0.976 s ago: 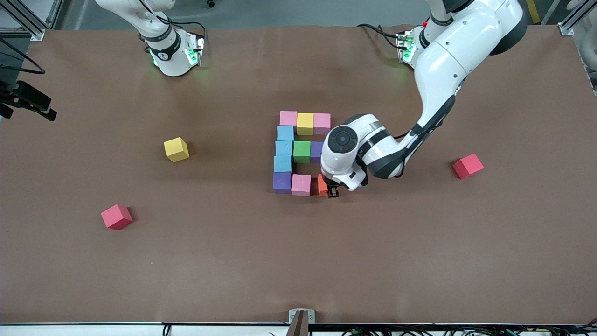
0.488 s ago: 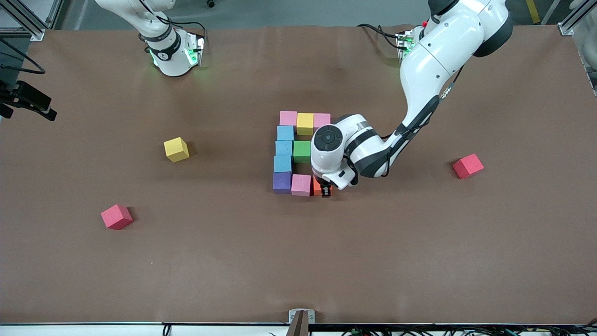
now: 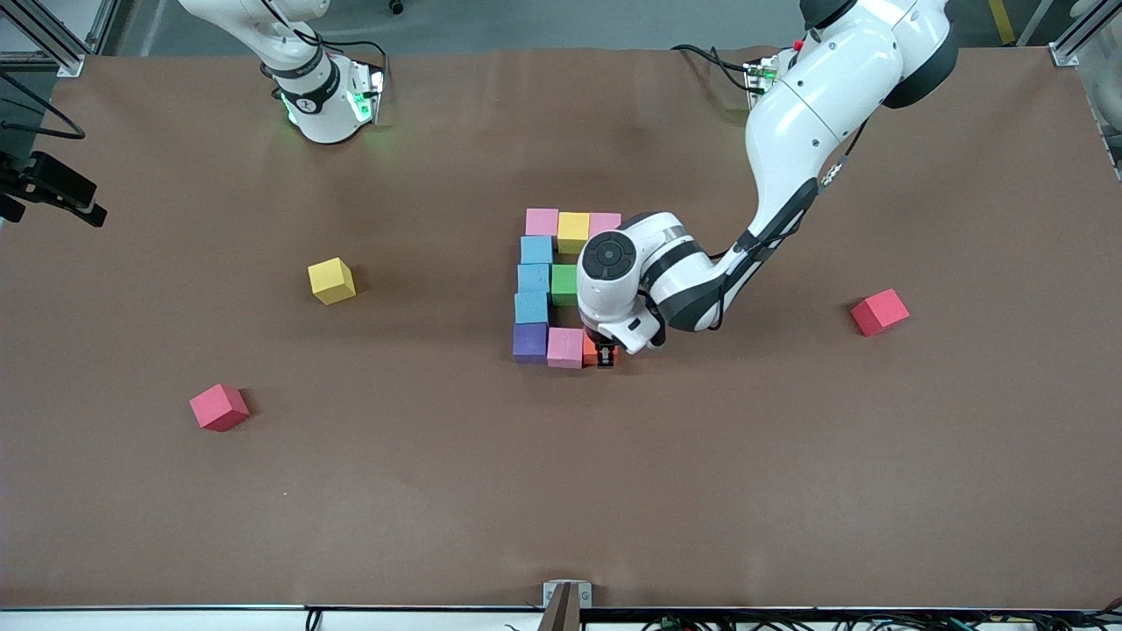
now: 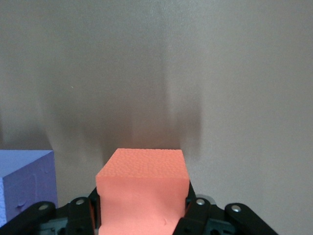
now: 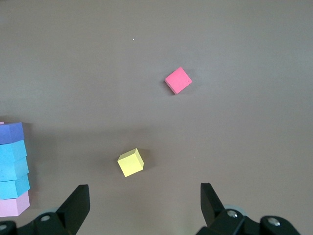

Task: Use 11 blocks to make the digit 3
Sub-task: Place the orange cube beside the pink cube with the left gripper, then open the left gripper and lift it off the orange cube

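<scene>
Beside pink block | left end effector grasps orange block | right end effector released, waiting

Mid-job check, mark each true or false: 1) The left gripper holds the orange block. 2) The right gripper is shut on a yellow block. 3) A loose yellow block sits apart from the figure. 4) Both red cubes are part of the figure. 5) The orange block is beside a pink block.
1) True: the left gripper is shut on the orange block.
2) False: the right gripper is open, holding nothing.
3) True: the loose yellow block lies toward the right arm's end.
4) False: both red cubes lie apart from it.
5) True: the pink block is beside it.
</scene>
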Tool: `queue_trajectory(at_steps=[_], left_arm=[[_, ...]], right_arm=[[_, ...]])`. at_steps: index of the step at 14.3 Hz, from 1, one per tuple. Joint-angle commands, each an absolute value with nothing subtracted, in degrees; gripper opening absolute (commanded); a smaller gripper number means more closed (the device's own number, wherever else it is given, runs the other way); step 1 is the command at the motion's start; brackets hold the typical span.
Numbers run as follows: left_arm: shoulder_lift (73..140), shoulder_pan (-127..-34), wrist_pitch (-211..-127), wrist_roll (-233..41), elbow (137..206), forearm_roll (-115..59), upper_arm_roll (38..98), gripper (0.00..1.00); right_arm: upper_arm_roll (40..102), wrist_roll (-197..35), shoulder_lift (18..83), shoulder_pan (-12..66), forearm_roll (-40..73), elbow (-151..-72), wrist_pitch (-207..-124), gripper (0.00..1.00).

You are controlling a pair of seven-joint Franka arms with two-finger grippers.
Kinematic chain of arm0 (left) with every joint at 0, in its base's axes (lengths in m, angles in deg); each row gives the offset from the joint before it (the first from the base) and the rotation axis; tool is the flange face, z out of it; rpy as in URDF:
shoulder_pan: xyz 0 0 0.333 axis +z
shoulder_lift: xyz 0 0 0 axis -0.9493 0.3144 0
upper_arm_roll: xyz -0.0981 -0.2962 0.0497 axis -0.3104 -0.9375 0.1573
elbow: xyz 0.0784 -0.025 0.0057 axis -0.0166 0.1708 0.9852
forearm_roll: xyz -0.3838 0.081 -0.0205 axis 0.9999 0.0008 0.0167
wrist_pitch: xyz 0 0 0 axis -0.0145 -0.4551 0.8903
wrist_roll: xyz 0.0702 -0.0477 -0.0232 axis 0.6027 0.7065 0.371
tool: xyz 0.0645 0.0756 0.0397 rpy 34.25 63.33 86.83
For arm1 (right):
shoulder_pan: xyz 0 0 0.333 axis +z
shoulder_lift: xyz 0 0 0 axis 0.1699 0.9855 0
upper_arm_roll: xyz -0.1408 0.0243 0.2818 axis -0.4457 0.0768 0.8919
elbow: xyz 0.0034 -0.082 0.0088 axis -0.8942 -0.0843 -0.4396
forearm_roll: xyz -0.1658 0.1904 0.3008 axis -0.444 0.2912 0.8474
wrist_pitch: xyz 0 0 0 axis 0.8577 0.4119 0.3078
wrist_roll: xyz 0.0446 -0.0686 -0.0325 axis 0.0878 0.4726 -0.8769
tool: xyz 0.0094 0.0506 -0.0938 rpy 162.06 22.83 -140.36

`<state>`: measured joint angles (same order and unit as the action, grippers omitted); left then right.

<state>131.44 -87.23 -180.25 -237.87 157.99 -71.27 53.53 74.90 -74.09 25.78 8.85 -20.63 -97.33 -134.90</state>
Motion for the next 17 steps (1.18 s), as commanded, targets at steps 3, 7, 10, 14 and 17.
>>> queue_trajectory(at_steps=[3, 7, 10, 14, 17], left_arm=[[134.04, -88.64, -180.33, -237.09, 155.79, -70.75, 54.11, 0.48], [133.60, -88.64, -180.07, -237.09, 155.79, -70.92, 54.03, 1.00], [132.63, -88.47, -179.72, -237.09, 155.79, -70.92, 53.41, 1.00], [129.39, -86.98, -176.40, -236.74, 155.70, -71.01, 50.69, 1.00], [124.65, -84.35, -170.34, -232.37, 155.61, -70.92, 47.53, 1.00]], right_arm=[[75.36, -73.99, 25.92, 8.37, -20.54, -96.86, -134.87, 1.00], [75.36, -73.99, 25.92, 8.37, -20.54, -96.86, -134.87, 1.00], [75.36, -73.99, 25.92, 8.37, -20.54, -96.86, -134.96, 1.00], [75.36, -73.99, 25.92, 8.37, -20.54, -96.86, -134.87, 1.00], [75.36, -73.99, 25.92, 8.37, -20.54, -96.86, -134.96, 1.00]])
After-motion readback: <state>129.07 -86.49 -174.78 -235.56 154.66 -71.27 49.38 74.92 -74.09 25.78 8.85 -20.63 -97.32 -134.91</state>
